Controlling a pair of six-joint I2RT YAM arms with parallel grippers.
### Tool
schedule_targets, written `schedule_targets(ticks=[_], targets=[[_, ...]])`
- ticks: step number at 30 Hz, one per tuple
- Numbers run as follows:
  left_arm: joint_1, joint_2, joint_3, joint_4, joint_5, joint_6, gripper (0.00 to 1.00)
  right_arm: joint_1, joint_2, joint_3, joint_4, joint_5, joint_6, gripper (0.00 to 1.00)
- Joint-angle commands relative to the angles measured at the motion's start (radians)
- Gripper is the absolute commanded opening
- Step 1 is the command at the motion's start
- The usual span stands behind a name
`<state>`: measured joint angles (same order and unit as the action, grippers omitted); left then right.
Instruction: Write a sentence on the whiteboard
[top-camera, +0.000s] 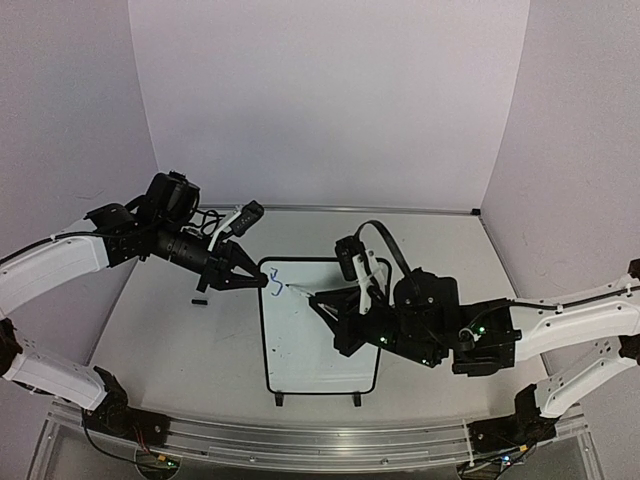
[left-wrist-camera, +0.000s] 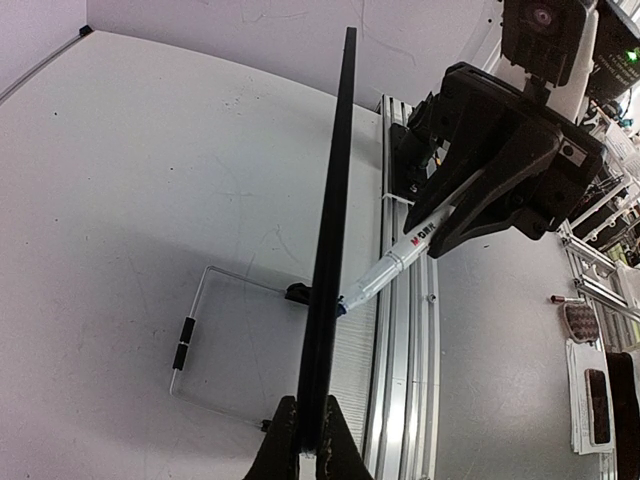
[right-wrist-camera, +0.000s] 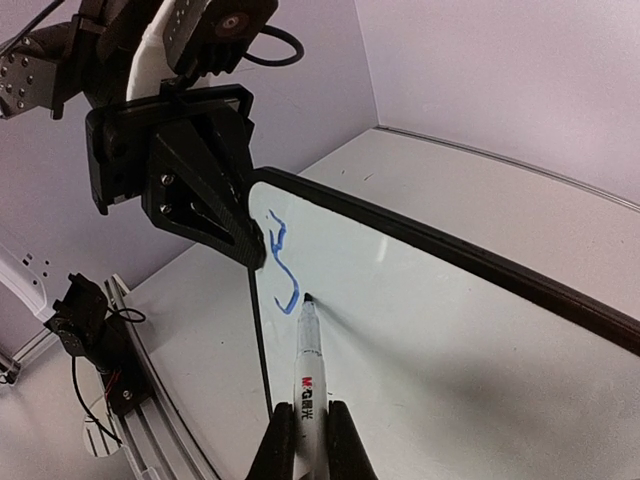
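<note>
The whiteboard (top-camera: 322, 345) stands tilted in the middle of the table, with its black frame and two feet at its near edge. My left gripper (top-camera: 263, 281) is shut on the board's top left corner. In the left wrist view the board shows edge-on (left-wrist-camera: 328, 240) between my fingers (left-wrist-camera: 270, 448). My right gripper (top-camera: 318, 303) is shut on a white marker (right-wrist-camera: 308, 365). The marker's tip touches the board (right-wrist-camera: 450, 330) just right of one blue S-shaped stroke (right-wrist-camera: 281, 262). That stroke is the only writing of the sentence I see. The marker also shows in the left wrist view (left-wrist-camera: 400, 262).
A thin wire stand with a black sleeve (left-wrist-camera: 184, 343) is behind the board. An aluminium rail (top-camera: 300, 440) runs along the table's near edge. White walls close in the back and both sides.
</note>
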<state>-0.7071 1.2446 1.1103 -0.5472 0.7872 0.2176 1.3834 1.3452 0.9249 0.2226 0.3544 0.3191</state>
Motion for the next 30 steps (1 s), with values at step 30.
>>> schedule_targets(ticks=[30], targets=[[-0.009,0.019,-0.003,-0.008,-0.029,0.016,0.0,-0.004,0.006,0.045,0.049,0.058,0.0,0.0]])
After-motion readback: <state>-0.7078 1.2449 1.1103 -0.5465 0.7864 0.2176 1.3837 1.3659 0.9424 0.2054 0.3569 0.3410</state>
